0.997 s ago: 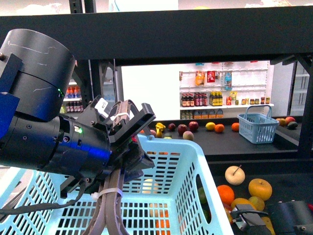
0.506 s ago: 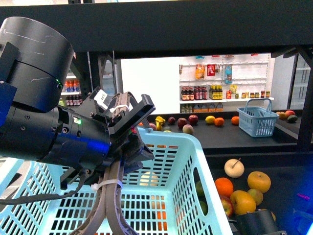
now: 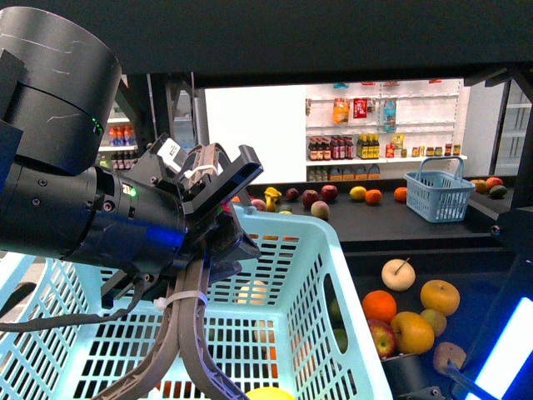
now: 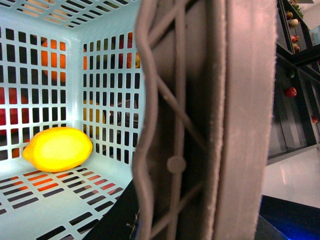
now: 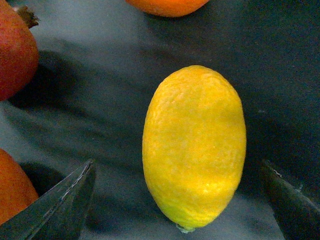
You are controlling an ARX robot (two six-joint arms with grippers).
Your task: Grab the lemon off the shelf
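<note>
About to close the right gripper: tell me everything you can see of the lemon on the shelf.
The lemon is bright yellow, oval, with finely pitted skin and a small nub at one end. It lies whole on the dark shelf, touching no other fruit, between the open fingers of the right gripper, which stand clear of it.

Your left arm (image 3: 75,192) fills the left side, and its black gripper holds the grey-brown handle of the light blue basket (image 3: 333,275). A yellow round thing (image 3: 271,393) lies on the basket's floor. On the shelf (image 3: 333,42), the dark tier beside the basket's right wall carries an orange (image 3: 379,306), a red apple (image 3: 381,337), a pale stemmed fruit (image 3: 398,274) and two yellow fruits (image 3: 440,297). A small blue basket (image 3: 435,196) stands near the right end of the far tier (image 3: 391,237).
</note>
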